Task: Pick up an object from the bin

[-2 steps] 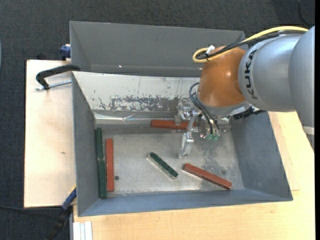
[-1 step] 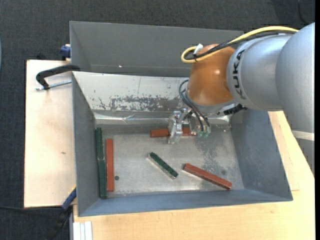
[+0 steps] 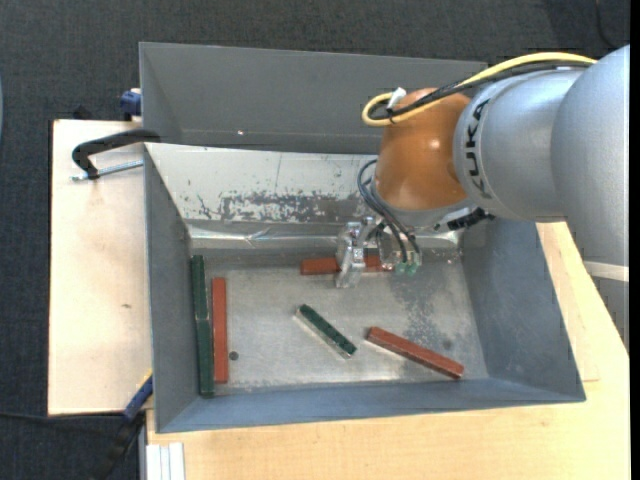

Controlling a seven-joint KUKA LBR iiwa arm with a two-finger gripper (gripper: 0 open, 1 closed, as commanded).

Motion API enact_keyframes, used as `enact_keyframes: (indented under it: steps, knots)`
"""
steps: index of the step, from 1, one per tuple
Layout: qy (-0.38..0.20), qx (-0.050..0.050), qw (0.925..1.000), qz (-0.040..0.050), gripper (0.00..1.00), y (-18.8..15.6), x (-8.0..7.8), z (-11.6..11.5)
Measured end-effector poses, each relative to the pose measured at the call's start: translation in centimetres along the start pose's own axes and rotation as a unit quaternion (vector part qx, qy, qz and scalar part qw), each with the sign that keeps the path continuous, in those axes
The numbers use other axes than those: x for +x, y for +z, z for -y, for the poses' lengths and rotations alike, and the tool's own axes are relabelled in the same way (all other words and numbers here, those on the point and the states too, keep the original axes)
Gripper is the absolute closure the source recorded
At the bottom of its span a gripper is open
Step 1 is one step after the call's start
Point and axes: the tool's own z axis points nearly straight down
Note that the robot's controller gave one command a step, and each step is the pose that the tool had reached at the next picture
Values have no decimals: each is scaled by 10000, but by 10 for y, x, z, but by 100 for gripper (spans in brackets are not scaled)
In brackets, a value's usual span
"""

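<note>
Gripper [image 3: 352, 260] low over a red-brown bar [image 3: 318, 266] lying along the far edge of the bin [image 3: 170, 298]; whether it is parted or closed cannot be told. A sound grasp should straddle the bar's narrow width, clear of the wall, then lift vertically.

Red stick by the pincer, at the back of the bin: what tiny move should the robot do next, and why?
Probably lower the pincer a little onto that red stick. It lies right at the pincer's tip at the back of the bin, nearest of all; the green stick and the other red stick lie farther forward.
</note>
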Motion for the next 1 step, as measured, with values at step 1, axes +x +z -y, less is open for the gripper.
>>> enact_keyframes:
  steps: [1]
  knots:
    - [-3,0,10000,-5,100,-1,0,0]
